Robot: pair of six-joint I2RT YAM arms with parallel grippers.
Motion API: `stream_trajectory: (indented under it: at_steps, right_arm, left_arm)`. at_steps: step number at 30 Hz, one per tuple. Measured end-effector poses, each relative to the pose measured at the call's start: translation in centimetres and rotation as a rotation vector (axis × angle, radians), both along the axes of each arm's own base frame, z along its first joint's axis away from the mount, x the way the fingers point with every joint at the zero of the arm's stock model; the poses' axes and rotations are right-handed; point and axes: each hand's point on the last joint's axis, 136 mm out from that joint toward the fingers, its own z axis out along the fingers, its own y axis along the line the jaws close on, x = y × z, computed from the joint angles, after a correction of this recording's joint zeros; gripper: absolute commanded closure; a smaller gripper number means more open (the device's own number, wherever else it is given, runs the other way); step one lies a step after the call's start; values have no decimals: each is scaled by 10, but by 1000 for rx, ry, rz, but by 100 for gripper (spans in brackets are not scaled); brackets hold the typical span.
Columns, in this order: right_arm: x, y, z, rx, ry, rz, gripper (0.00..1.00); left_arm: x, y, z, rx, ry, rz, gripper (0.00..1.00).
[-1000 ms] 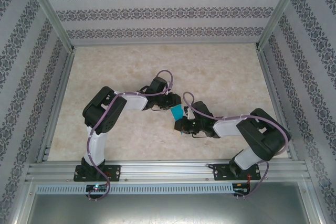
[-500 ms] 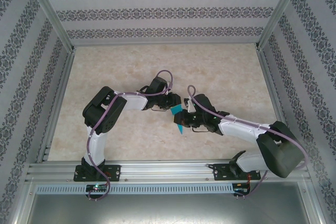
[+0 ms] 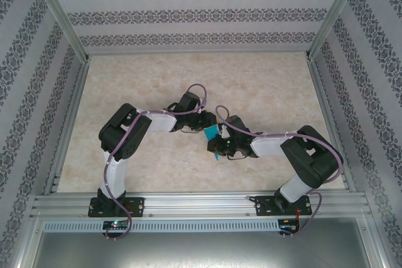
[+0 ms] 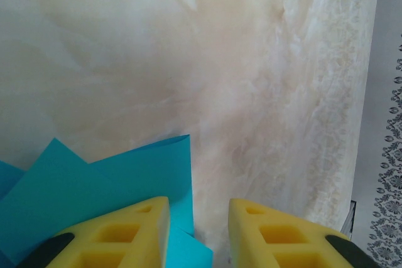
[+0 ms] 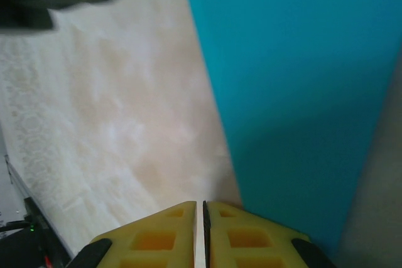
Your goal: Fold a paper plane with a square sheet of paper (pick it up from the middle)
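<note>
The right gripper (image 5: 204, 208) has its jaws pressed together, and the teal paper (image 5: 301, 92) runs its straight edge down to them; I cannot tell whether it is pinched. The paper is matte, folded into overlapping points, and sits mid-table (image 3: 264, 80) between both grippers. The left gripper (image 4: 200, 202) has its jaws spread, one over the paper.

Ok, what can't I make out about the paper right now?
Top external: teal-blue folded paper too small between left claw and right claw; folds unreadable.
Left wrist: paper cut off by bottom-left edge, partly behind yellow finger.
Right wrist: paper blurred, cut off at top; whether the shut claw pinches it is unclear.
</note>
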Motion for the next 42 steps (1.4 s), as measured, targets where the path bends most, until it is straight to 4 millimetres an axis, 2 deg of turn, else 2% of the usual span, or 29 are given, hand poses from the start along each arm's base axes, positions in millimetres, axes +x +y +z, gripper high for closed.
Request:
stream_trajectory:
  at_steps: [6,11,14,18,22,24,26,29,34,42]
  right_arm:
    - [-5,-2,2,49,-25,-5,87]
    - [-26,-15,3,44,-2,0,86]
    - [-32,-19,13,45,-5,1,86]
    - [-25,-17,33,63,-48,-4,86]
    - [-4,-7,48,72,-96,-20,87]
    - [5,-2,43,73,-92,-22,87]
    - [8,1,27,60,-62,-26,87]
    - [-2,-2,1,54,5,-29,87]
    - [-7,-6,3,118,-41,-52,87]
    - [-50,-28,5,85,2,-36,85]
  left_arm:
    - [0,0,0,0,1,0,67]
    - [0,0,0,0,1,0,67]
    - [0,0,0,0,1,0,67]
    - [0,0,0,0,0,0,67]
    - [0,0,0,0,1,0,67]
    - [0,0,0,0,0,0,67]
    - [0,0,0,0,0,0,67]
    - [0,0,0,0,1,0,67]
    - [-1,0,0,0,3,0,68]
    - [-1,0,0,1,3,0,67]
